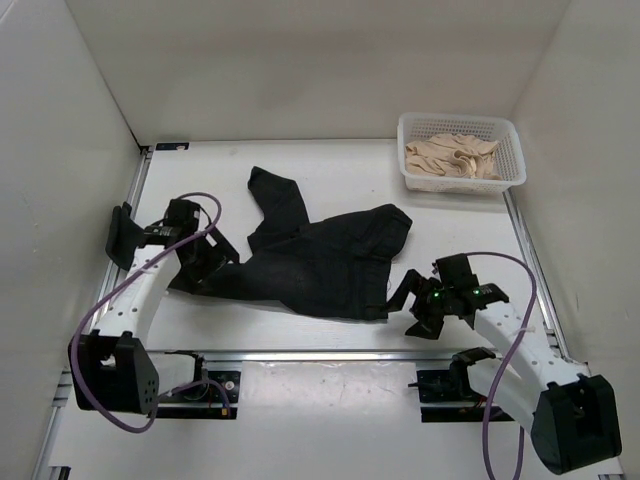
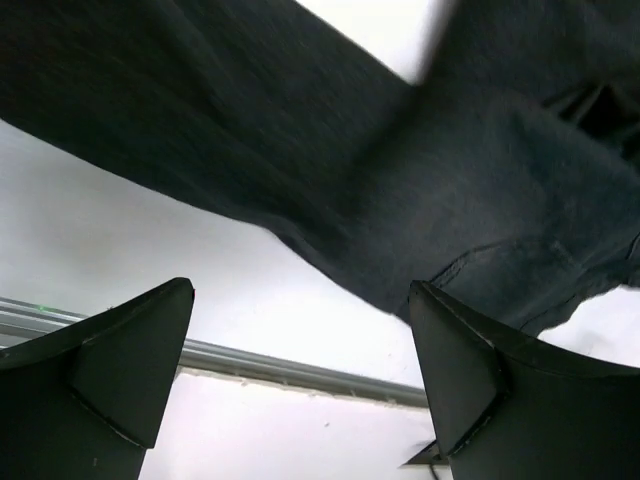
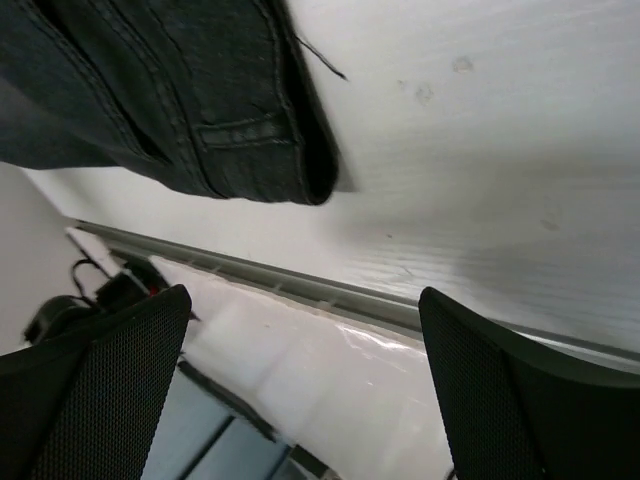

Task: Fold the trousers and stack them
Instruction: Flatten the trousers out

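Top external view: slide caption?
Left gripper and right gripper, both open, flank rumpled black trousers; beige cloth in white basket.

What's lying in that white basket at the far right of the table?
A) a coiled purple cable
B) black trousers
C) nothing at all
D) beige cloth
D: crumpled beige cloth fills the white basket, while the black trousers lie outside it.

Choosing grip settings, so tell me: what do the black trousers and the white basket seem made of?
The trousers: likely denim, matte, slightly faded black, with doubled stitched seams and a thick hem. The basket: probably moulded plastic, white, with a latticed open wall.
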Controlling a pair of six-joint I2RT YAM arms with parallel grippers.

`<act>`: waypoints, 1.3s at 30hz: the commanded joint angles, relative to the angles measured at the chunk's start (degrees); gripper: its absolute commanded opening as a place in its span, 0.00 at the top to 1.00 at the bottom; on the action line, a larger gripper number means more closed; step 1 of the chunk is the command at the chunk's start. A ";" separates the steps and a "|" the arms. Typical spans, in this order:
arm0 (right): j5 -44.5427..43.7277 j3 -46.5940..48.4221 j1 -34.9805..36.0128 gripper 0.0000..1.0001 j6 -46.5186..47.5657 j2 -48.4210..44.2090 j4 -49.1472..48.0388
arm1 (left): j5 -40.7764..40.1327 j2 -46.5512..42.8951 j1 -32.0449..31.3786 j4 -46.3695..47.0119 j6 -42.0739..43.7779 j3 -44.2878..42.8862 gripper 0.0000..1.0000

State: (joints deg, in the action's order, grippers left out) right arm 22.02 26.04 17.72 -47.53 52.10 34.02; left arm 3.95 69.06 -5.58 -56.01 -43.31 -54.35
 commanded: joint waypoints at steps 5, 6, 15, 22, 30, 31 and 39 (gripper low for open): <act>4.35 -1.61 1.44 0.00 -8.63 4.06 -13.80 | 0.80 7.12 7.33 8.01 2.62 2.92 0.00; 4.35 -1.61 1.45 0.00 -7.85 5.11 -14.33 | 0.80 8.28 8.13 8.98 2.62 3.71 0.01; -2.06 0.84 8.47 0.26 -8.37 17.50 -21.88 | 1.33 14.43 9.36 12.68 2.79 1.00 0.32; -14.88 14.89 11.90 1.00 -6.01 26.65 -15.23 | 3.00 21.81 7.61 12.68 3.85 -7.78 0.90; -30.09 45.19 6.54 1.00 6.56 25.26 6.74 | 3.28 27.27 1.90 4.78 8.15 -33.14 0.90; -31.85 46.37 4.98 1.00 7.44 22.29 10.68 | 2.57 26.66 1.20 3.46 8.76 -35.37 0.90; -39.33 36.37 -10.83 1.00 8.87 1.53 23.01 | 6.51 19.02 -4.61 -0.59 13.16 -36.98 0.28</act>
State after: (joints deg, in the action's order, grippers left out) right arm -10.57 66.24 12.10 -40.03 57.74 46.24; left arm 8.27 91.96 -9.34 -53.36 -32.69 -92.31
